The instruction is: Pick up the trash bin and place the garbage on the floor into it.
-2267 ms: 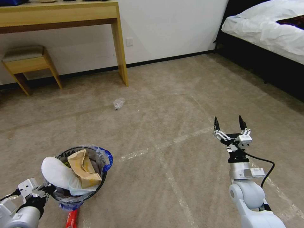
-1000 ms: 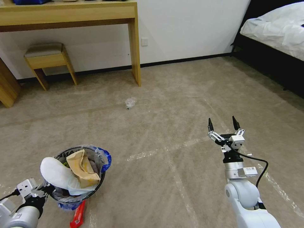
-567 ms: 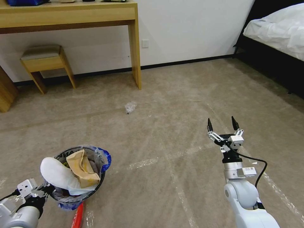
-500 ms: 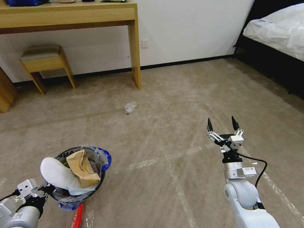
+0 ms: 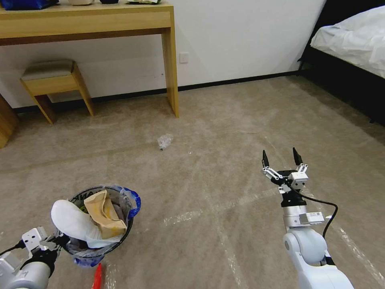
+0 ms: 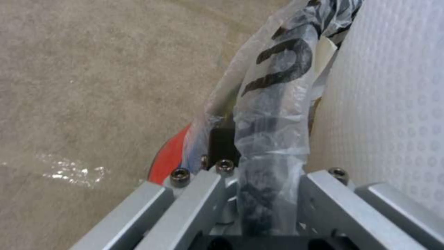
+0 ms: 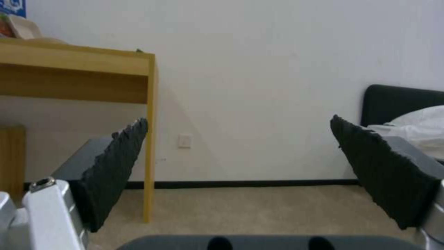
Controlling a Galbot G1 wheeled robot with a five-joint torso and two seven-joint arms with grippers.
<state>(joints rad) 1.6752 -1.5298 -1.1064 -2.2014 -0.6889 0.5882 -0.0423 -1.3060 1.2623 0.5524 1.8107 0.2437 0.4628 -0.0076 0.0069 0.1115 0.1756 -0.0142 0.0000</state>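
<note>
Head view showed your left gripper at seven o'clock, clamped on the rim of the trash bin, which was heaped with a white slipper sole and cardboard. Your right gripper hung at four o'clock, fingers spread and empty. A clear plastic scrap lay at twelve o'clock. Tilting the bin could spill that overhanging sole.
</note>
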